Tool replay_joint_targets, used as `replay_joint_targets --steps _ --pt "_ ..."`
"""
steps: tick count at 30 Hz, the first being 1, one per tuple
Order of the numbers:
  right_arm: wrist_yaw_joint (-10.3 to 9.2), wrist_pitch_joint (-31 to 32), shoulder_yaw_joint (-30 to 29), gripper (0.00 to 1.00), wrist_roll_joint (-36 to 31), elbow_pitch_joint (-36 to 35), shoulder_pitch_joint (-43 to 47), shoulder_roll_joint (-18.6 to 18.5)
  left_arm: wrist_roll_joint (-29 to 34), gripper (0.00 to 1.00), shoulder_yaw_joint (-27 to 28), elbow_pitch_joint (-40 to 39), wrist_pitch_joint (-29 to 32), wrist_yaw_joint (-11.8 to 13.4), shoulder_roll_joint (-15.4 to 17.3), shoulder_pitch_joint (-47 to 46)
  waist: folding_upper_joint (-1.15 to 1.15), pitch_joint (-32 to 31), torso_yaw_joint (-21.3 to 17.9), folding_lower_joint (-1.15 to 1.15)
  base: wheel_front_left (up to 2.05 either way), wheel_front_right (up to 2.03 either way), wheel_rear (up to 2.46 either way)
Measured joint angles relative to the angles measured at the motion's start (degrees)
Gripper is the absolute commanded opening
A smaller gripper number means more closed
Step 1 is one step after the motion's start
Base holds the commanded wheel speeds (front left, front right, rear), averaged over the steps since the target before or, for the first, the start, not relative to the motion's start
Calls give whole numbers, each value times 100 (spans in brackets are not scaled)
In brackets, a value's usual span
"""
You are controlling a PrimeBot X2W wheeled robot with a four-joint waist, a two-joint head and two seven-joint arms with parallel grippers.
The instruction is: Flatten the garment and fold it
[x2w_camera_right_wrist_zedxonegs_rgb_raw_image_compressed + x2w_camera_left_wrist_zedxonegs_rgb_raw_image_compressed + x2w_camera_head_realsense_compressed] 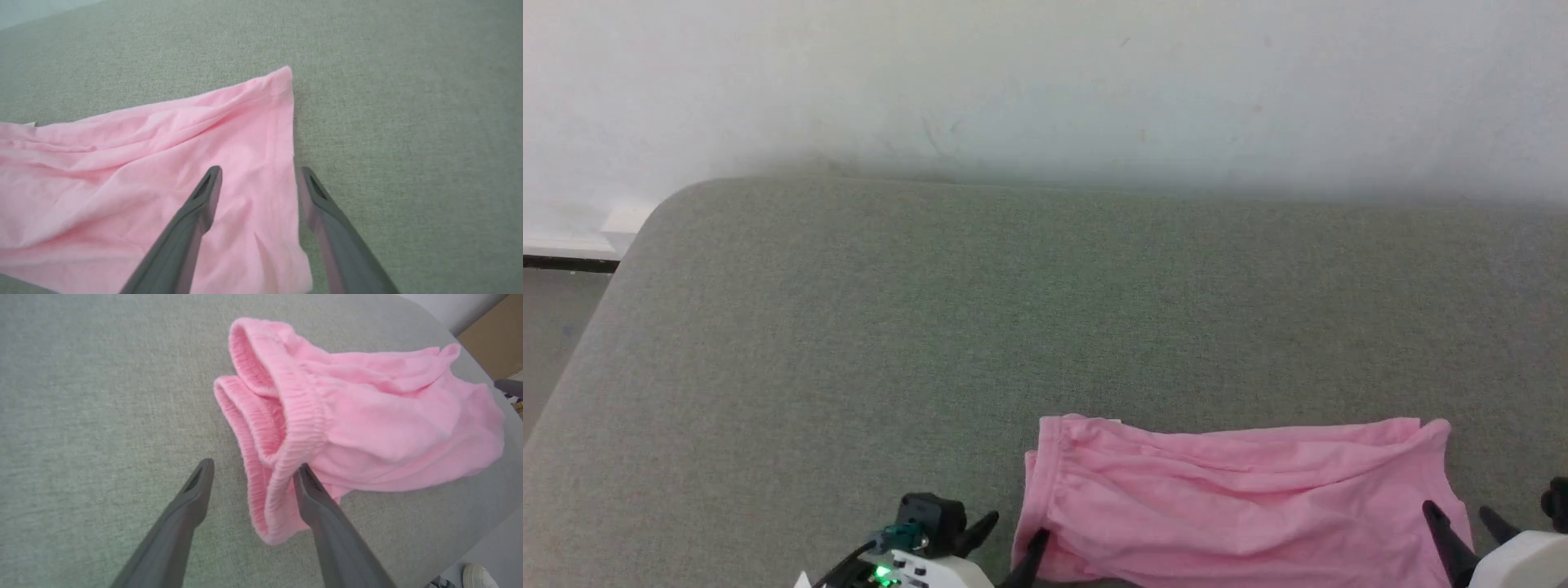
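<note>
The light pink shorts (1233,498) lie crumpled on the grey-green cushion at the bottom right of the head view. Their gathered elastic waistband (282,428) is at the left end, doubled over on itself. My left gripper (1015,532) is open, straddling the waistband's near corner (269,506): one finger over bare cushion, the other on the pink fabric. My right gripper (1458,516) is open over the shorts' right hem (282,163), one finger above the fabric (143,175), the other just beyond its edge. A small white label (29,123) peeks out at the far edge.
The grey-green fabric cushion (931,327) stretches wide to the left and back, ending at a pale wall (1045,82). Its rounded left corner drops to the floor (556,327). A person's white shoe (480,575) stands beyond the cushion's near edge.
</note>
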Motion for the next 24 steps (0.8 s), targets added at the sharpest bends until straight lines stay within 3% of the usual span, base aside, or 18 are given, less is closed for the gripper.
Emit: replay_joint_targets --steps 8,12,16,20,24 --pt "0 -563 57 100 -431 -332 7 -389 410 100 578 -745 -1419 324 311 116 0 -152 202 0 0 0 0" --pt "0 -806 33 100 -590 -99 13 -367 948 100 947 -946 -1969 701 383 114 0 -161 297 0 0 0 0" --pt "0 -916 31 100 -635 270 2 -283 1781 100 1491 -1486 -2029 1071 258 111 0 -115 340 0 0 0 0" --pt "0 -905 -34 100 -645 734 -67 -232 2654 100 1733 -1893 -2031 1243 132 281 0 -51 347 0 0 0 0" --pt "0 -812 -42 100 -634 1172 -260 -210 3011 100 1889 -1982 -2033 1337 -21 594 0 9 357 0 0 0 0"
